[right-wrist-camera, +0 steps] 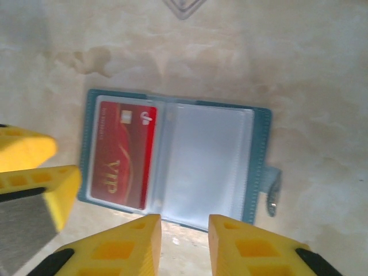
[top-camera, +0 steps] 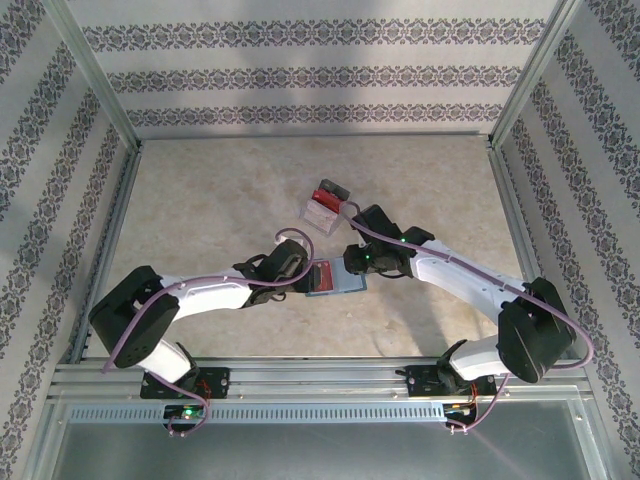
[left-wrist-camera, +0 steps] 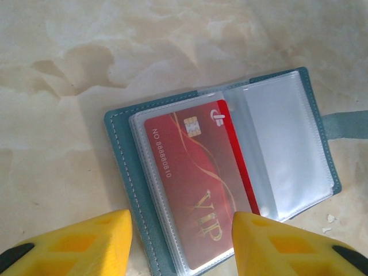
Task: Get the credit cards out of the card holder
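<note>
The card holder (left-wrist-camera: pixel 123 167) lies spread open flat on the table (top-camera: pixel 200 200). Its carded half sits right between the left gripper (left-wrist-camera: pixel 181 241) jaws, and its near edge is just ahead of the right gripper (right-wrist-camera: pixel 184 241).

It looks light and floppy to me: a thin soft cover with slick clear sleeves (left-wrist-camera: pixel 282 144). I'd guess it slides or lifts along if you just tug.

The red VIP card (left-wrist-camera: pixel 190 178) is the stiff bit, tucked in a sleeve. The brighter red strip along its edge might be a second card, can't tell. I'd pinch the card by a short end while the other arm pins the empty page.

The left jaws are spread wide, gripping nothing. The right jaws are a narrow gap apart, nothing in them either.

The closure tab (left-wrist-camera: pixel 348 123) sticks out on the side away from the left jaws, out of the way. A clear plastic box (top-camera: pixel 325 212) sits beyond the right jaws, apart from the holder. Main snag: both grippers crowd the same small spot.
</note>
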Robot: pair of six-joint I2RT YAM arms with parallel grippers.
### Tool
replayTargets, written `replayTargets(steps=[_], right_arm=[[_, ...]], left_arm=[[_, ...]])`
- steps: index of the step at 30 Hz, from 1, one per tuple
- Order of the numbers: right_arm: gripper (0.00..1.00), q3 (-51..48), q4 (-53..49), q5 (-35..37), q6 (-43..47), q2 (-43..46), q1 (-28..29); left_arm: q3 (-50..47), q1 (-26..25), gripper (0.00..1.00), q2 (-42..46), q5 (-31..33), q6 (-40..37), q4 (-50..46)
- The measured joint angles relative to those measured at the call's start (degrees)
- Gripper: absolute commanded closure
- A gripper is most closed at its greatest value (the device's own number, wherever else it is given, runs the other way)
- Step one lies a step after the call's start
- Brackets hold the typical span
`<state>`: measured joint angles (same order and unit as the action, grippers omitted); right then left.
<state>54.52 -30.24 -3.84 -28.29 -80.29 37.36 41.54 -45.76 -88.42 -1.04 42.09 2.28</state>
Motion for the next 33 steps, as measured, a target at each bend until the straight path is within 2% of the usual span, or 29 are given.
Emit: replayTargets(steps=[13, 33], right_arm=[[0.72, 1.6, 2.7, -6.5, -1.8, -8.3, 1.2], [0.70, 2.3, 4.2, -7.5, -2.1, -11.6, 1.4]], left_arm=[[-0.2, 0.1, 0.72, -1.2, -0.5, 3.5, 3.7], [-0.2, 0.9, 0.82, -5.4, -2.2, 4.5, 4.7]])
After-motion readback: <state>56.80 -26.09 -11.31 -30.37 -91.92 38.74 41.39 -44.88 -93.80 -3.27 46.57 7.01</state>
